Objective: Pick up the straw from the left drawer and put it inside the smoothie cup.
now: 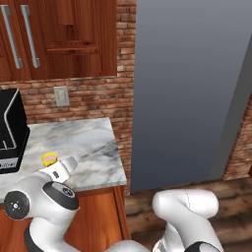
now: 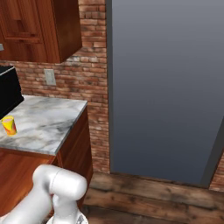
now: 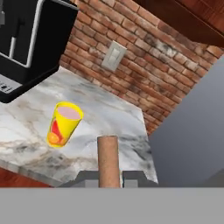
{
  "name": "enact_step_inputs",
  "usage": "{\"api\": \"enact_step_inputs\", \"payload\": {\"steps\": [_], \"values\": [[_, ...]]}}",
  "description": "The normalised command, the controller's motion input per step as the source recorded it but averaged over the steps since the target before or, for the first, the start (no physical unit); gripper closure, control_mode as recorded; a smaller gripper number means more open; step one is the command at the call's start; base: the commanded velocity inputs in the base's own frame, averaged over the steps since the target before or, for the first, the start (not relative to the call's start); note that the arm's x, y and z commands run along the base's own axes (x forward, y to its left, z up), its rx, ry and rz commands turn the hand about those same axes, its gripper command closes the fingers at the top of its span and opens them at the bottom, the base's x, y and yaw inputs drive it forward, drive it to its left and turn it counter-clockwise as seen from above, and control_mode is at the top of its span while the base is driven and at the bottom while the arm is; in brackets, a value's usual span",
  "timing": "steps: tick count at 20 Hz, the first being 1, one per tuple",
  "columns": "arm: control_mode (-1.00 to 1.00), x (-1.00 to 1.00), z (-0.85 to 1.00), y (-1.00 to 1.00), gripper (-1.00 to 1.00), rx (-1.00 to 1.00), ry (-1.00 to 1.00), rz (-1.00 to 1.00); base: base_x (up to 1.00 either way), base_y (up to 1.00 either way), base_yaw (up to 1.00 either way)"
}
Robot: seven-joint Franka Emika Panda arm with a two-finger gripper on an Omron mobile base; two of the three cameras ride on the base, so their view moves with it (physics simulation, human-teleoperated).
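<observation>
The pick-up half of the task looks done. In the hand view the claw [image 3: 109, 177] is closed on the straw [image 3: 108, 161], which stands straight up from between its fingertips as a tan stick pointing forward. The straw is out of the drawer and in the claw's hold.

What is left is the delivery. The cup [image 3: 64, 124] stands upright on the desk [image 3: 113, 118], ahead of the claw and off to its left, well apart from the straw's tip. Its open mouth shows a pale pink fill, and nothing is in it yet. Beyond the cup, further left of the claw, sits the black appliance [image 3: 26, 39] against the brick wall.

From the left base view the cup [image 1: 49, 159] sits near the desk's front edge, just beyond the hand. The right base view shows the cup [image 2: 9, 125] alone near the appliance.

So my judgement: the straw must next be carried left and forward over the cup's mouth, tipped end-down, lowered in, and released.
</observation>
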Motion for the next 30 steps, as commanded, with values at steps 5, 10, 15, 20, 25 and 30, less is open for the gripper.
{"api": "enact_step_inputs", "payload": {"steps": [5,10,15,20,25,30], "values": [[-1.0,0.03,0.45,-0.39,1.0,0.03,-0.43,0.0,0.0,0.0,0.0],[-1.0,0.01,0.41,-0.29,1.0,0.02,-0.25,-0.03,0.0,0.0,0.0],[-1.0,0.07,0.84,-0.16,1.0,0.0,-0.03,-0.04,0.0,0.0,0.0],[-1.0,0.29,0.79,-0.02,1.0,0.0,0.0,-0.05,0.0,0.0,0.0],[-1.0,0.43,0.12,-0.03,1.0,0.01,0.0,-0.01,0.0,0.0,0.0],[-1.0,0.31,-0.09,0.0,1.0,0.08,0.0,0.0,0.0,0.0,0.0]]}}
